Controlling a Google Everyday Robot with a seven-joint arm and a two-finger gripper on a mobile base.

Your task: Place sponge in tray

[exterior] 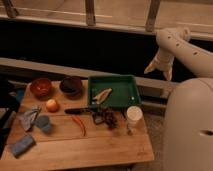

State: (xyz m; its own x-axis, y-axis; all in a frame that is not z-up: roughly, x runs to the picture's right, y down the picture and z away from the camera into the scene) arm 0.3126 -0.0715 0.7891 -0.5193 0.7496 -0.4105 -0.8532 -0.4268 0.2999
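Note:
The blue sponge lies at the front left corner of the wooden table. The green tray sits at the back right of the table, with a pale yellowish object lying in its left part. My gripper hangs in the air to the right of the tray and above table height, far from the sponge. Its fingers are spread apart and hold nothing.
Also on the table are a red-orange bowl, a dark bowl, an orange, a black-handled knife, a red chili, dark grapes, a white cup, a grey cloth and a small blue object. A railing runs behind.

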